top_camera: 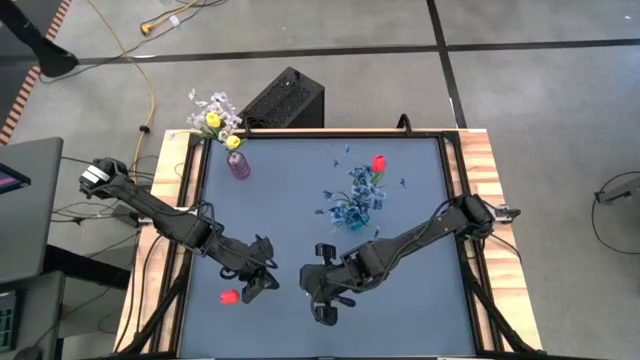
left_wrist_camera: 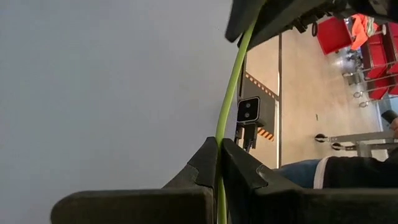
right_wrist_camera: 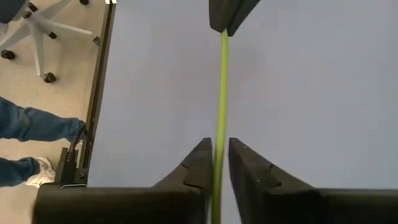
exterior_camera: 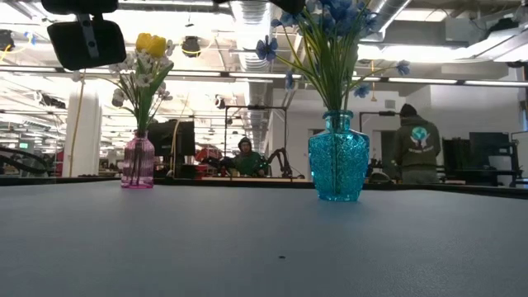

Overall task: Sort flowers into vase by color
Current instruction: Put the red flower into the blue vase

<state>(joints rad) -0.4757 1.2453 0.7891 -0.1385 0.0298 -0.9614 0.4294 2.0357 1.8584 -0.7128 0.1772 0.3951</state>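
Note:
A red tulip bud (top_camera: pixel 229 296) on a thin green stem (right_wrist_camera: pixel 222 93) is held by my left gripper over the table's near middle. My left gripper (top_camera: pixel 262 280) is shut on the stem beside the bud. My right gripper (top_camera: pixel 315 282) is closing on the same stem farther from the bud. A pink vase (top_camera: pixel 238 165) at the far left stands upright with yellow buds (top_camera: pixel 214 121) and white blossoms. A blue vase (exterior_camera: pixel 337 157) holds blue sprigs (top_camera: pixel 358 192); another red bud (top_camera: pixel 378 163) shows beside them. My left gripper (left_wrist_camera: pixel 219 146) pinches the green stem (left_wrist_camera: pixel 227 99) between its two fingers, which lie across it. The stem runs on from there to the other gripper. My right gripper (right_wrist_camera: pixel 217 149) has the same stem (right_wrist_camera: pixel 221 124) between its two fingers, across it. The stem runs straight between the two grippers.
The dark table (top_camera: pixel 300 210) has wooden side rails (top_camera: pixel 165 220) and a black frame. A black box (top_camera: pixel 285 100) sits behind the far edge. Cables lie on the floor. Open tabletop lies between the two vases. People stand in the room beyond (exterior_camera: pixel 415 140).

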